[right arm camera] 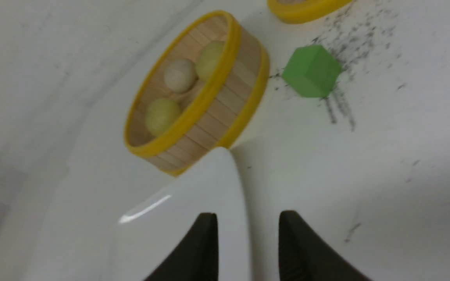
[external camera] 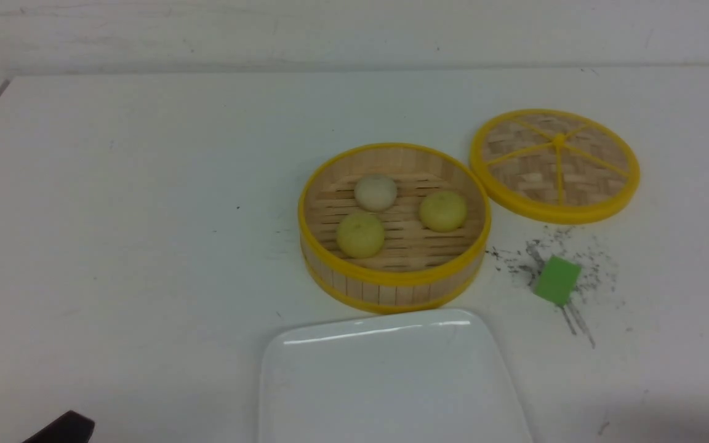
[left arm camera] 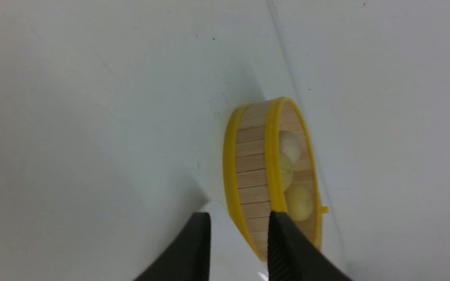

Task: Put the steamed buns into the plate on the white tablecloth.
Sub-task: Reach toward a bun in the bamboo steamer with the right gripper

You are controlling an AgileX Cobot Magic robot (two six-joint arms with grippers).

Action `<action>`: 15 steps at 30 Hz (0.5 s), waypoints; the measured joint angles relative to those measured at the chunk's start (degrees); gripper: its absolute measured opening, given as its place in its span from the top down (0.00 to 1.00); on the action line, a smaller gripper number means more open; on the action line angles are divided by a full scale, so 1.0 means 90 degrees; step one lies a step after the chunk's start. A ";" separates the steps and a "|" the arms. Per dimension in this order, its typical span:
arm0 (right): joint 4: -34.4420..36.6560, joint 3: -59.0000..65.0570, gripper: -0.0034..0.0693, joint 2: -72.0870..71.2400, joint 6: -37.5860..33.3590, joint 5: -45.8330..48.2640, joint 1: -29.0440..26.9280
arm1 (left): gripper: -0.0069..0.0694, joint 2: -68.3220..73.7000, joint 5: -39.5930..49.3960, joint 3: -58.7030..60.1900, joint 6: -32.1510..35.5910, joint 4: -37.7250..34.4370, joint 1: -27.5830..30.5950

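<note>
Three steamed buns lie in the yellow-rimmed bamboo steamer [external camera: 391, 289]: a whiter one [external camera: 375, 192] at the back and two pale yellow ones [external camera: 360, 234] [external camera: 444, 211]. The empty white plate [external camera: 391, 381] sits just in front of the steamer on the white tablecloth [external camera: 114, 246]. My left gripper [left arm camera: 239, 214] is open and empty, low at the near left, short of the plate's corner [left arm camera: 225, 234] and the steamer [left arm camera: 252, 156]. My right gripper [right arm camera: 247, 214] is open and empty well to the right of the plate, with the buns [right arm camera: 179, 75] well beyond it.
The round woven lid [external camera: 555, 165] lies flat to the right behind the steamer. A green block [external camera: 556, 280] rests right of the steamer among dark specks and scuffs. The back wall runs along the table's far edge.
</note>
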 joint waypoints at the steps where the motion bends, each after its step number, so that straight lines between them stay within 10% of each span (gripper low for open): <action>1: 0.0258 0.0000 0.62 0.0000 0.0019 -0.0019 0.0000 | 0.59 0.0000 -0.0032 0.0000 -0.0013 -0.0063 0.0000; 10: 0.1214 -0.0023 0.62 0.0000 -0.0130 -0.0112 0.0000 | 0.65 0.0000 -0.0115 -0.0142 0.0187 -0.0239 0.0000; 15: 0.0775 -0.0996 0.73 0.0141 -0.0860 -0.0009 0.0000 | 0.85 0.0086 0.0761 -0.1381 0.1194 -0.0007 0.0000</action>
